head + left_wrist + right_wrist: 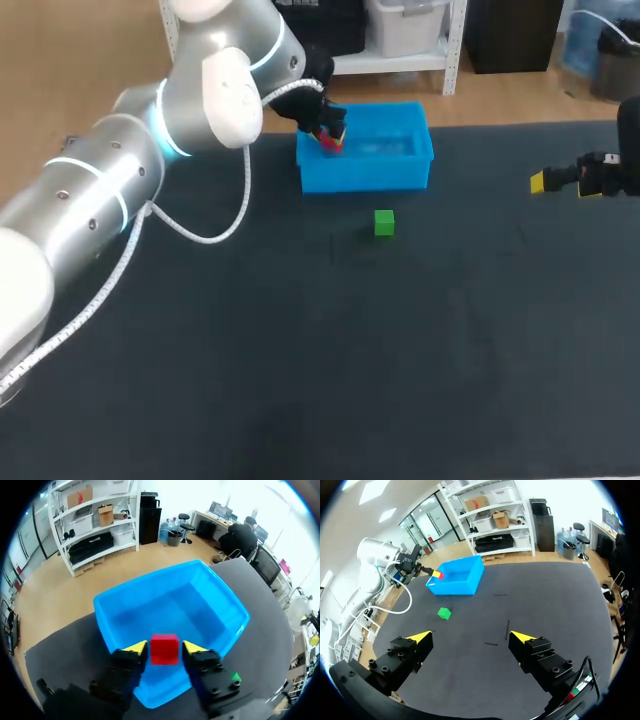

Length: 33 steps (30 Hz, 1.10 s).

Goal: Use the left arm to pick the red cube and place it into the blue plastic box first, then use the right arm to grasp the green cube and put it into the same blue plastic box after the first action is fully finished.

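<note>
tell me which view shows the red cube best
The left wrist view: the red cube shows large between the left gripper's tips, over the blue plastic box. The head view shows it small, half hidden by the gripper; the right wrist view, a distant speck.

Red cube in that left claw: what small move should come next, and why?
Probably opening the left gripper to release it: the red cube is pinched between its fingers, hanging over the blue plastic box, inside its rim.

Seeing only a sliver of red cube (330, 146) behind left gripper (333, 137), 10 o'clock in blue plastic box (365, 173). Losing right arm (629, 150) past head view's 3 o'clock edge.
</note>
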{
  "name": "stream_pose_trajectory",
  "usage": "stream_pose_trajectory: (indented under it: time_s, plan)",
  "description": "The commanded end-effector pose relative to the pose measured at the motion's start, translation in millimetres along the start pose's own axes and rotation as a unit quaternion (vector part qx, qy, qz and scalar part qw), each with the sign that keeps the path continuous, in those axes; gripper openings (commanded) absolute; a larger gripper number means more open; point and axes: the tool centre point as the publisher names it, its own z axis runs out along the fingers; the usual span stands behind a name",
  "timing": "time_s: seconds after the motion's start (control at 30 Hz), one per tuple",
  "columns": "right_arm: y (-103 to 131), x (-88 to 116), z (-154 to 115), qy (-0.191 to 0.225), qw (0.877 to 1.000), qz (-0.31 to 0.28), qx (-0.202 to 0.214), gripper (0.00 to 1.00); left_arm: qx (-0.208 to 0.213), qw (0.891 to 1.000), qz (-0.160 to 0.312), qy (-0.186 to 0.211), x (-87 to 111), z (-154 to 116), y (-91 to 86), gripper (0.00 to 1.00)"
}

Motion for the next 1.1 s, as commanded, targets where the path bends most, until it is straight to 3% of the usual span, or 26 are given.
stream_pose_trajectory:
  time_s: [0.03,0.4,0.67,0.87,1.1]
  plan:
    - [0,0,0,0.000,1.000,0.000,0.000,1.00,0.002,0.990,0.003,0.139,-19.9,7,2.7,0.98]
    - [0,0,0,0.000,1.000,0.000,0.000,1.00,0.000,0.993,0.043,0.106,-32.8,-25,-13.2,1.00]
    - [0,0,0,0.000,1.000,0.000,0.000,1.00,-0.004,0.995,0.047,0.087,-25.5,-64,-18.3,1.00]
    - [0,0,0,0.000,1.000,0.000,0.000,1.00,-0.015,0.996,0.041,0.076,-0.4,-107,-17.3,1.00]
    - [0,0,0,0.000,1.000,0.000,0.000,1.00,-0.008,0.997,0.016,0.068,49.5,-145,-22.3,1.00]
